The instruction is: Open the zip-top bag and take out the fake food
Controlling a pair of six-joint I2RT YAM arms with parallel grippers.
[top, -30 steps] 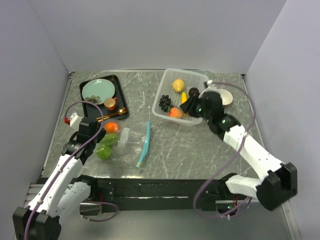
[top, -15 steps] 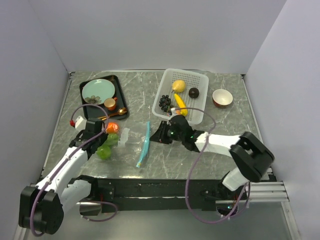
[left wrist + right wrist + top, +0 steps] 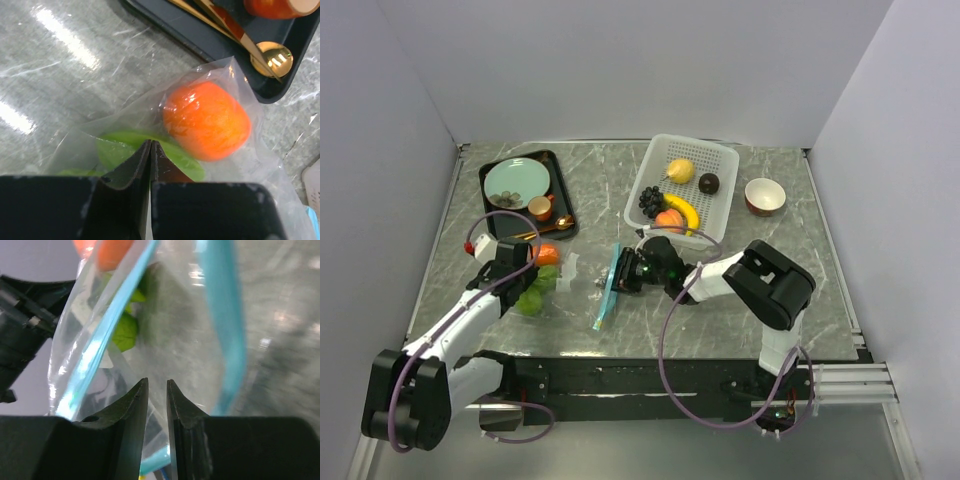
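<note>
Clear zip-top bag [image 3: 130,117]: left jaws clenched on its closed end, right jaws slightly parted and empty at its open mouth.

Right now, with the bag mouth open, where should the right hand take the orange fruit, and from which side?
Take the orange across its round middle, entering from the mouth side, between the parted teal zipper strips. The left hand pinches the bag at the opposite end, probably steadying it.

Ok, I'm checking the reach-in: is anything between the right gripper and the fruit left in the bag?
Nothing visible. The zip-top bag gapes open ahead of the right gripper, the orange and lime beyond its mouth. The left gripper pinches the far end.
</note>
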